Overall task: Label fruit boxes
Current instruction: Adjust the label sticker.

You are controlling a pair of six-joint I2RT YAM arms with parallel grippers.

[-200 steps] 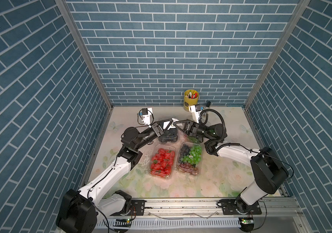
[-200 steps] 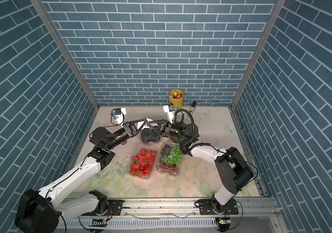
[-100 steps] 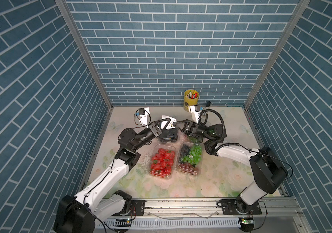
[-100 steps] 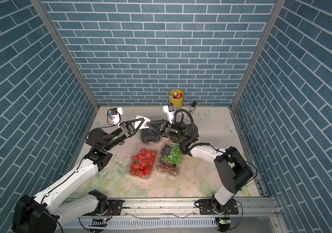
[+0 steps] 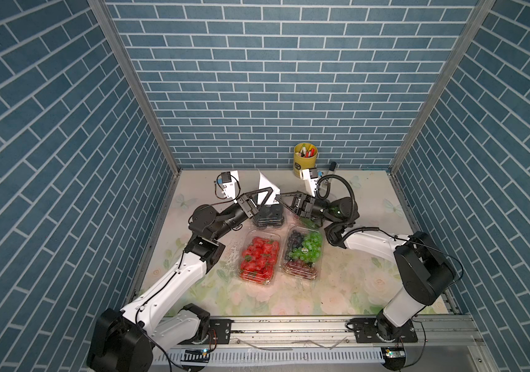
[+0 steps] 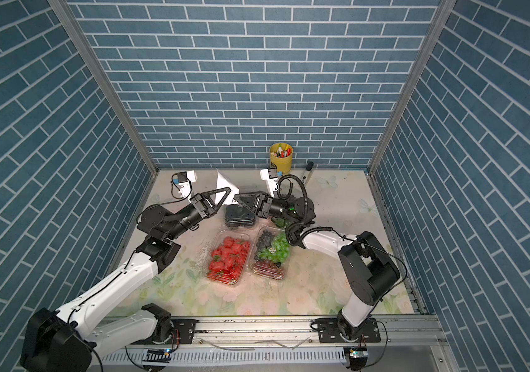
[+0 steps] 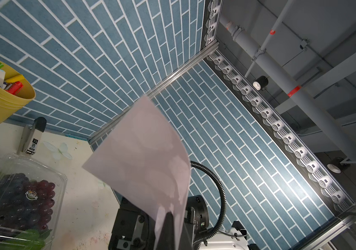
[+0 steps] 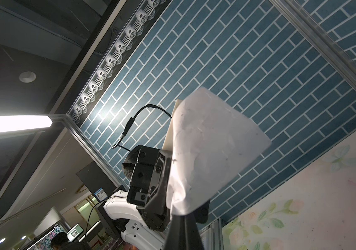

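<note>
Purple-grape fruit box (image 7: 21, 190) lies mostly hidden under the right gripper (image 5: 281, 198), which with the left gripper (image 5: 275, 193) pinches the white sheet (image 5: 264, 183) above the blackberry box (image 5: 268, 218).

free: table (image 5: 337, 290) front | obstacles: fruit boxes (image 5: 258, 259) centre, pen cup (image 5: 305, 159) rear

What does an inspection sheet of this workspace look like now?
Surface: floral table cover, flat.
Job's things: strawberry box and mixed grape box side by side in front; black berry box behind; purple grape box mostly under the right arm.
Clutter: yellow pen cup at the back wall, marker beside it.
Pincers: left pincer and right pincer both shut on the white sheet, raised near the black berry box.
Cables: black ribbed cable loops over the right arm; thin cable at the left wrist camera.
Surroundings: blue brick walls on three sides; metal rail in front.
</note>
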